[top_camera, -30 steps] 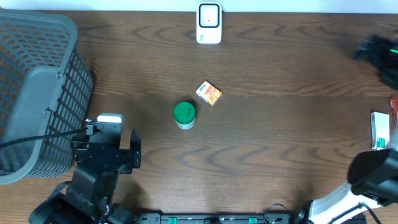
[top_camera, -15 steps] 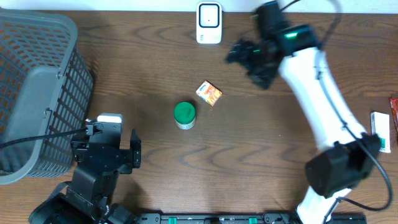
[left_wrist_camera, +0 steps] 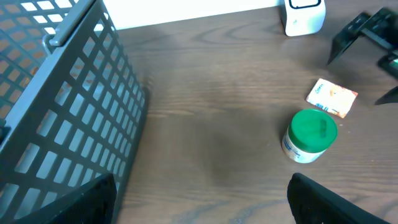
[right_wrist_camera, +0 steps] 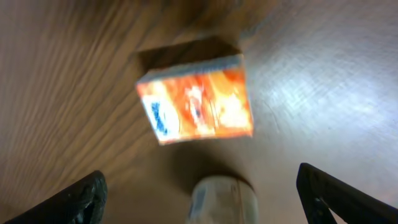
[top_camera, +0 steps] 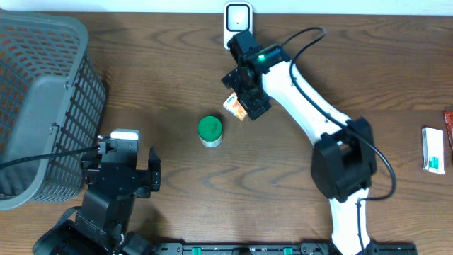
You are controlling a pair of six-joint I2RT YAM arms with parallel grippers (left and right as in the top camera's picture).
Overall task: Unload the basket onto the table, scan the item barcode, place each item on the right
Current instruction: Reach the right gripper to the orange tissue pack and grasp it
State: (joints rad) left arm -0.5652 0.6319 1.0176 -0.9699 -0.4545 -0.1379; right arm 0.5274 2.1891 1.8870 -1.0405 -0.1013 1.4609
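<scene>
The right arm has swung in from the bench's (top_camera: 233, 198) right edge, and the right gripper (top_camera: 245, 92) now hangs over the small orange box (top_camera: 236, 107) near the middle. From overhead its dark body covers only part of the box, so most of it shows. In the right wrist view the box (right_wrist_camera: 196, 107) is blurred and its print cannot be read. It lies flat on the wood with the jaws spread wide to either side, touching nothing.

The green-lidded jar (top_camera: 210, 130) stands just beside the box, on the side towards the robot. In the right wrist view it is only a pale smear at the lower edge. The white scanner (top_camera: 238, 20) stands at the far edge, its lower part hidden by the arm.

The left gripper (top_camera: 140, 152) has not shifted. It sits beside the grey basket (top_camera: 42, 106) with its jaws wide and empty. At the right edge lie a white packet (top_camera: 432, 149) and a red item (top_camera: 449, 120), the latter cut off by the frame.
</scene>
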